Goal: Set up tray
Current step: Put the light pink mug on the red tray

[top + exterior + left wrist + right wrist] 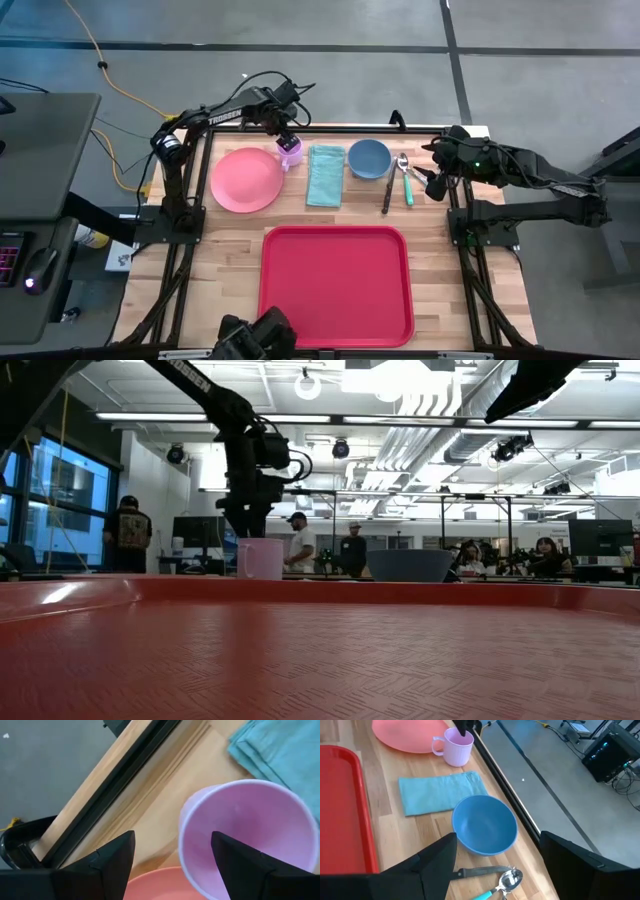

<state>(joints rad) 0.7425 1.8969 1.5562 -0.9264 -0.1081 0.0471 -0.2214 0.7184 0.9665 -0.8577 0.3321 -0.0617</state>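
At ten o'clock the left gripper point(289, 141) straddles the pink mug's point(291, 152) rim, jaws wide, beside the pink plate point(246, 179). The red tray point(336, 284) lies at six o'clock. The right gripper point(436, 172), jaws wide, hovers at two o'clock.

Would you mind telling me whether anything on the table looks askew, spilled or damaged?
Nothing stands out. The pink plate, mug, teal cloth, blue bowl and cutlery sit in a tidy row behind the empty red tray.

Red tray point(336, 285), pink plate point(246, 180), blue bowl point(369, 158), teal cloth point(325, 175).
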